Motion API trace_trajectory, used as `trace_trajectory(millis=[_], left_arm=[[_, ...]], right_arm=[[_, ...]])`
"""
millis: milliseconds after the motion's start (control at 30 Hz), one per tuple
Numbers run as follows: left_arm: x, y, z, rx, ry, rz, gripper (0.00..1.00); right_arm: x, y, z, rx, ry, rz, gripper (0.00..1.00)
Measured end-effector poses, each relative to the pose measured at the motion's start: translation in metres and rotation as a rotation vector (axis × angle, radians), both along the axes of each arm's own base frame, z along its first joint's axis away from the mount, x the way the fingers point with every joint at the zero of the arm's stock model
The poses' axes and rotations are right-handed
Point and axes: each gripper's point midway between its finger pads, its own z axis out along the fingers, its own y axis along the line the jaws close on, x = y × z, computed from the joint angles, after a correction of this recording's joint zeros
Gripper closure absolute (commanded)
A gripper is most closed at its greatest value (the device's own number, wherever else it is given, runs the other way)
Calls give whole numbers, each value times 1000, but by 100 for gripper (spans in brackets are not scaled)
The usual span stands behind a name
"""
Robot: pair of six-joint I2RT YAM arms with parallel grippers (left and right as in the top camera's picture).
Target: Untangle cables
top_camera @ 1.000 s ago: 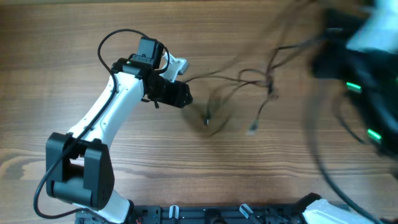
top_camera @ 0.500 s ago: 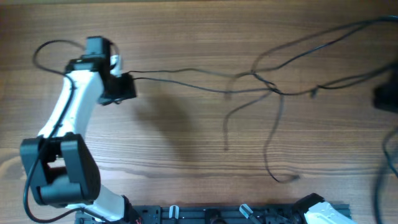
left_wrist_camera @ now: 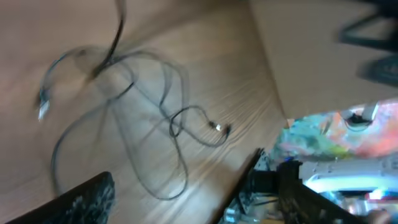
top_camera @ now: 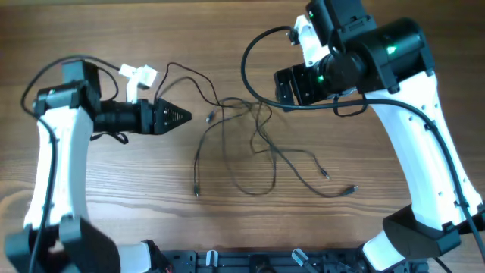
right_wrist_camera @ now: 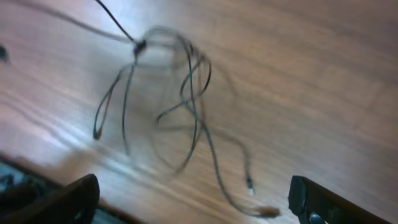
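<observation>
Hovering beside tangled cables (top_camera: 254, 121), mid-frame.
Holding left fingers (left_wrist_camera: 81, 200) and right fingers (right_wrist_camera: 59, 200) spread, empty; best aiming for separate loose ends.

Overhead, the cables (top_camera: 258, 114) have plug ends small but visible. Both wrist views blur the strands, so which crosses over which cannot be told. Overhead, the fingers of the left gripper (left_wrist_camera: 196, 186) and right gripper (right_wrist_camera: 194, 183) are in view.

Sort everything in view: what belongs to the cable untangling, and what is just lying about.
Job: tangled cables, left gripper, right gripper.
Just there: wooden table, black rack along its near edge.
</observation>
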Motion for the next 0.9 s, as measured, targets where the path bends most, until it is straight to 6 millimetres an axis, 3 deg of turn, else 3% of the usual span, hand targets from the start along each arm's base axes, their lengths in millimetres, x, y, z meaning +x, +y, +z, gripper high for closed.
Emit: trace_trajectory(millis=[67,133,200,300,367,500,567,667,733,900], left_arm=[[7,2,15,41,-139,-4,0],[16,14,12,134,-137,64,0],[17,30,-6,223,-10,166,0],[-9,58,-41,375,328,371,0],[-28,65,-50,423,489,452,0],[-31,69,-54,444,538,502,0],[-30,71,-54,454,540,519,0],[-30,74,-56,469,541,528,0],[-30,75,-56,480,540,533,0],[-31,76,-57,488,545,534,0]], right_arm=[[-10,10,-15,31,65,81,0],[-25,19,-39,52,159,167,0],[-34,25,-58,54,218,216,0],[-55,38,-92,41,303,295,0],[-64,54,-104,45,304,357,0],[-69,90,-120,48,219,466,0],[-65,103,-137,21,152,487,0],[-38,113,-161,24,49,388,1],[-21,121,-169,56,-16,326,5],[0,133,-178,126,-100,235,10]])
